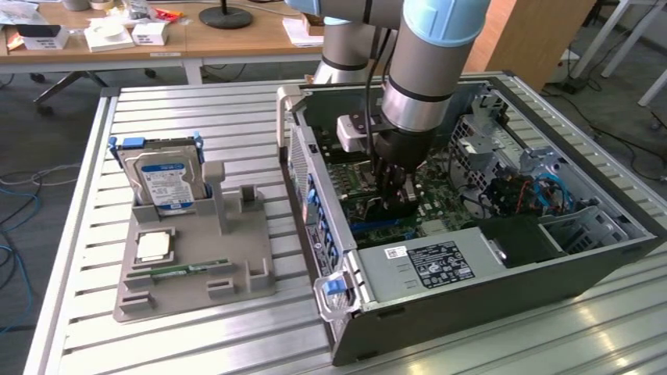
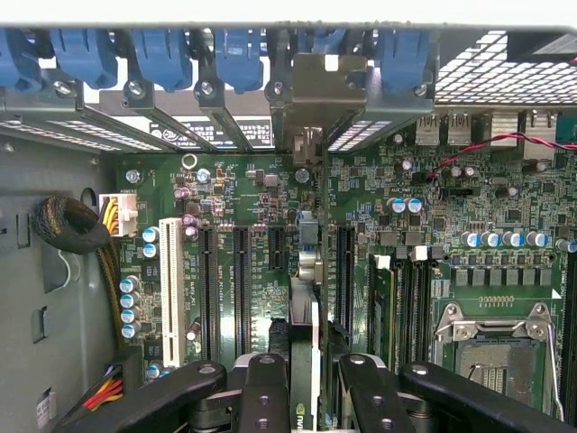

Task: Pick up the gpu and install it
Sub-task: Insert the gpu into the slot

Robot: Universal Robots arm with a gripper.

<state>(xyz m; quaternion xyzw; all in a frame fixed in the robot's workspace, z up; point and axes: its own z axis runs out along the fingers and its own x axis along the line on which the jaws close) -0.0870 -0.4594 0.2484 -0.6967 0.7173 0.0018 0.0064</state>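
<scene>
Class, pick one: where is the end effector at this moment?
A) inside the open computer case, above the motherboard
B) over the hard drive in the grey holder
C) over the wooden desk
A: the end effector sits inside the open computer case, over the motherboard, gripping the gpu edge-on.

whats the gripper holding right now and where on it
the gpu, pinched by its upper edge in the gripper, standing on edge over the motherboard

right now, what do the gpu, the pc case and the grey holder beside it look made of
gpu: thin circuit board, seen edge-on, with a dull bare-metal end bracket.
pc case: sheet metal, probably steel; dark paint outside, bare grey inside, perforated panels.
grey holder: matte plastic by its look, possibly printed; uniform grey, blocky slots.
</scene>
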